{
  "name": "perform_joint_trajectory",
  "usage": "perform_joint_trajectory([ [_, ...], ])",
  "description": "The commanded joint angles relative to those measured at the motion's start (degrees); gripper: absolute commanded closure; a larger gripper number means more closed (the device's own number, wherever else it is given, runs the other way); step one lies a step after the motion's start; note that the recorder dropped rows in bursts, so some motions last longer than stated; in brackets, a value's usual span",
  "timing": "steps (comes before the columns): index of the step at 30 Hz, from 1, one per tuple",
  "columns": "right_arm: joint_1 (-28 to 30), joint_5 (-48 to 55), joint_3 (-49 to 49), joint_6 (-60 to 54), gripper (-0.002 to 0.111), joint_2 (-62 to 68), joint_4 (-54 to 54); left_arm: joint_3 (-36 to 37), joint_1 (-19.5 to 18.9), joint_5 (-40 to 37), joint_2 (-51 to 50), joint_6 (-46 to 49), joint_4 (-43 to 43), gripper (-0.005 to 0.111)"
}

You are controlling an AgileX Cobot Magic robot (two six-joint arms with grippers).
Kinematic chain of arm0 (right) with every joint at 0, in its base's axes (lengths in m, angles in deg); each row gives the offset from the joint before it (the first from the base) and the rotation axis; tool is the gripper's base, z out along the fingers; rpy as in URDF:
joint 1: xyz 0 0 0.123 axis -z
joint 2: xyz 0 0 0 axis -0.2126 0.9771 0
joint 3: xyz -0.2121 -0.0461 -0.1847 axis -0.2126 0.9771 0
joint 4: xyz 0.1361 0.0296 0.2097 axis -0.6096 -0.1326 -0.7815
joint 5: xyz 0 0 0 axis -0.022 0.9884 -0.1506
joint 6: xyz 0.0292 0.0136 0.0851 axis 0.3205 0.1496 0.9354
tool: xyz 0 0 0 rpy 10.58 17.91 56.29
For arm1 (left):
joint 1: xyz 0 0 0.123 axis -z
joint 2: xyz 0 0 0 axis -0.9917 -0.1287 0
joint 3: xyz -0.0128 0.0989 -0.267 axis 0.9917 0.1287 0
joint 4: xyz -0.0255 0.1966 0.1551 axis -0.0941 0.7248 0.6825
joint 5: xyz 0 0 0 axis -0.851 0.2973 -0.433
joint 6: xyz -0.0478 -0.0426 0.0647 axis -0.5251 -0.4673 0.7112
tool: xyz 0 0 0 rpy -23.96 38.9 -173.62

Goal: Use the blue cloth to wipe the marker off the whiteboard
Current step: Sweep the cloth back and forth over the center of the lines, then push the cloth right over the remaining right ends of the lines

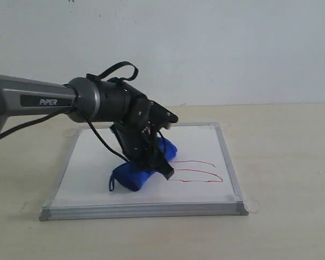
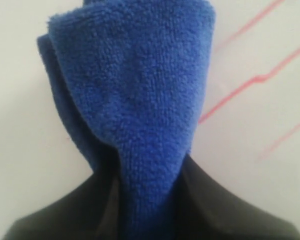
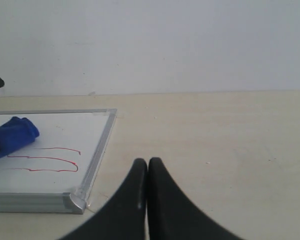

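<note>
We saw a pale table (image 1: 292, 162) carrying the square whiteboard (image 1: 92, 162), flat in its silver frame. The left arm (image 1: 43, 100) reached over the board from the left. Its left gripper (image 2: 146, 175) was clamped on the blue cloth (image 1: 135, 174), which lay on the board near its middle, bunched between the 2 dark fingers (image 2: 225, 210) and sticking out past them on both sides. Just right of the cloth ran the marker (image 1: 197, 172), 3 thin red strokes ending short of the right frame. They began close to the cloth. In the exterior view the arm covered the cloth's middle. The right gripper (image 3: 148, 167) hung over bare table off the board's right corner, its tips pressed together on nothing.
</note>
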Motion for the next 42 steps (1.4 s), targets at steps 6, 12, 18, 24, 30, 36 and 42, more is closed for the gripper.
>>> perform_joint_trajectory([
  [6, 0.1, -0.3, 0.0, -0.2, 0.108, -0.2, 0.0, 0.0, 6.9, -8.2, -1.3, 2.9, -3.0, 0.103],
  [12, 0.1, -0.3, 0.0, -0.2, 0.108, -0.2, 0.0, -2.5, -6.9, -9.3, -1.3, -7.5, 0.6, 0.103],
  [18, 0.1, -0.3, 0.0, -0.2, 0.108, -0.2, 0.0, -4.1, 0.6, -7.3, -2.2, -0.7, -12.9, 0.103],
  [24, 0.1, -0.3, 0.0, -0.2, 0.108, -0.2, 0.0, -8.4, 7.6, -7.0, -4.8, -2.6, -18.3, 0.103],
  [30, 0.1, -0.3, 0.0, -0.2, 0.108, -0.2, 0.0, -8.9, 7.9, -5.0, -6.3, -5.6, -16.9, 0.103],
  [36, 0.1, -0.3, 0.0, -0.2, 0.108, -0.2, 0.0, -8.9, -0.6, -9.4, -4.7, -9.4, -14.4, 0.103],
  [42, 0.1, -0.3, 0.0, -0.2, 0.108, -0.2, 0.0, -9.1, -6.0, -12.2, -3.6, -13.9, -8.0, 0.103],
])
